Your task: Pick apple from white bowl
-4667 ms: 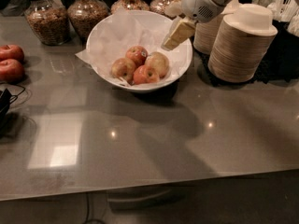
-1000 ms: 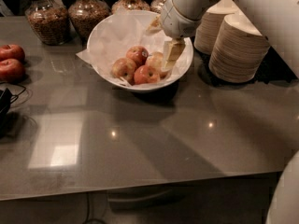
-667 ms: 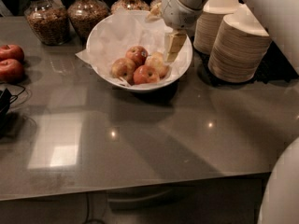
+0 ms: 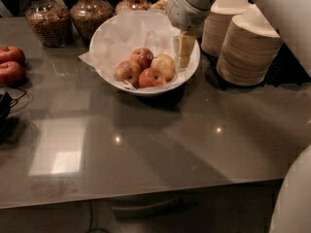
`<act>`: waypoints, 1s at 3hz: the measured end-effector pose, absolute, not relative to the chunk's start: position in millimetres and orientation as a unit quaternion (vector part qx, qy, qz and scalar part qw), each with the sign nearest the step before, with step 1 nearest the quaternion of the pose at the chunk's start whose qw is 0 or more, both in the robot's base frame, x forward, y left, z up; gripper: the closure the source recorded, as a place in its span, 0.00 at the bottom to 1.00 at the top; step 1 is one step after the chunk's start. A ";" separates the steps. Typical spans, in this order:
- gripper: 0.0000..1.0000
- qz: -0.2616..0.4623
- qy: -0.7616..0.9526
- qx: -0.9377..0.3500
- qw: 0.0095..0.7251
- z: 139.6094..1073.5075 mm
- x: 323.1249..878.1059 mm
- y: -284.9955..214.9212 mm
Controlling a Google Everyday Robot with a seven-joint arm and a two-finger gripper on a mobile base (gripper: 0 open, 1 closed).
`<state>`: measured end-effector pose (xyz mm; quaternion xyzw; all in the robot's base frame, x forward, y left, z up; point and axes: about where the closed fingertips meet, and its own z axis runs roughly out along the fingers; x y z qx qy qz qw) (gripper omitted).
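Lying in the right half of the white bowl point(image 4: 155, 89), upper middle of the frame, the apple point(image 4: 164, 66) showed yellow-tan skin with a red blush. Three redder apples point(image 4: 141, 68) crowded against its left side on crinkled white paper point(image 4: 121, 35). The gripper point(image 4: 184, 52) hung inside the bowl just right of the apple; it was spread fully open. Stacked tan bowls point(image 4: 248, 47) stood at upper right, glass jars point(image 4: 46, 16) at upper left, and two red apples point(image 4: 10, 64) at the left edge of the grey table point(image 4: 170, 144).
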<state>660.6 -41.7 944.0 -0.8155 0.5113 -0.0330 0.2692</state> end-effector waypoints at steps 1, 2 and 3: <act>0.00 -0.041 0.515 -0.808 0.282 945.9 676.6 -42.4; 0.18 -0.020 0.525 -0.793 0.307 941.4 697.1 -41.8; 0.35 0.024 0.551 -0.767 0.328 927.2 709.4 -46.7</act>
